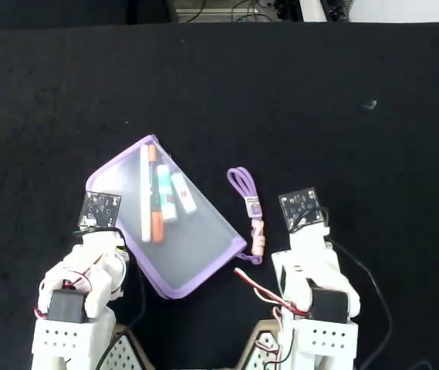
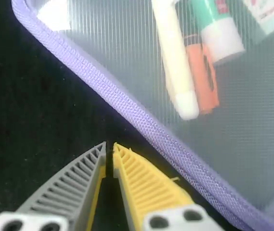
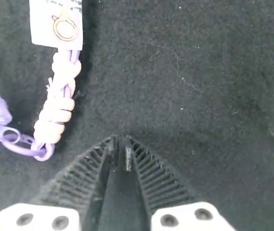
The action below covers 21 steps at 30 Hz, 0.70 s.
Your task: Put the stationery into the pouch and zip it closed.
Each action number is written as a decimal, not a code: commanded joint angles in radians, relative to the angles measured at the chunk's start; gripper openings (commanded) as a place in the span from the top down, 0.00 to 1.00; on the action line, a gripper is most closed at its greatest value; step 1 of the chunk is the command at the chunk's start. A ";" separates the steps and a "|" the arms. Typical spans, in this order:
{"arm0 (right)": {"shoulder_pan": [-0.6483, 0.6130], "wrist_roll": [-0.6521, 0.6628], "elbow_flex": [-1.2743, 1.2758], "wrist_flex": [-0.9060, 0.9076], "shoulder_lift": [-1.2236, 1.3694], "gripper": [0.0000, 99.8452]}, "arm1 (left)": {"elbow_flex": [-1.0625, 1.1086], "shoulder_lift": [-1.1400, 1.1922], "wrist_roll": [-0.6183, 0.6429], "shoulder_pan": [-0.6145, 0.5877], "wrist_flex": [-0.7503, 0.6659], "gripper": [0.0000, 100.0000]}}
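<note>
The clear, purple-edged pouch (image 1: 196, 250) lies on the black desk (image 1: 342, 116) with the stationery (image 1: 156, 208) inside. The left claw (image 2: 109, 146), pinched together and empty, sits just off its 8 o'clock edge. The right claw (image 3: 120, 140), equally narrow, is at 3 o'clock beside the zipper cord (image 3: 59, 103). The zip seems closed.

A table (image 1: 335, 92) covered in black cloth carried everything. A see-through pouch (image 1: 196, 250) with purple edging lay flat on it at a slant, toward the near side, with one corner pointing to the far edge. Just beside the pouch, on its right, a purple cord (image 1: 241, 183) lay on the cloth. The cord was looped at its far end and carried a small paper tag (image 1: 253, 205). A pale braided stretch (image 1: 258, 240) ran from the tag to the zip pull (image 3: 19, 142) at the pouch's near right corner. A few pale specks (image 1: 369, 104) dotted the cloth well apart from these.
</note>
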 commanded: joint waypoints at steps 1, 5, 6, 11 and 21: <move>-0.005 -0.002 -0.002 0.009 -0.082 0.99 | 0.027 0.002 0.008 -0.005 0.008 0.97; -0.005 -0.002 -0.002 0.009 -0.082 0.99 | 0.027 0.002 0.008 -0.005 0.008 0.97; -0.005 -0.002 -0.002 0.009 -0.082 0.99 | 0.027 0.002 0.008 -0.005 0.008 0.97; -0.005 -0.002 -0.002 0.009 -0.082 0.99 | 0.027 0.002 0.008 -0.005 0.008 0.97; -0.005 -0.002 -0.002 0.009 -0.082 0.99 | 0.027 0.002 0.008 -0.005 0.008 0.97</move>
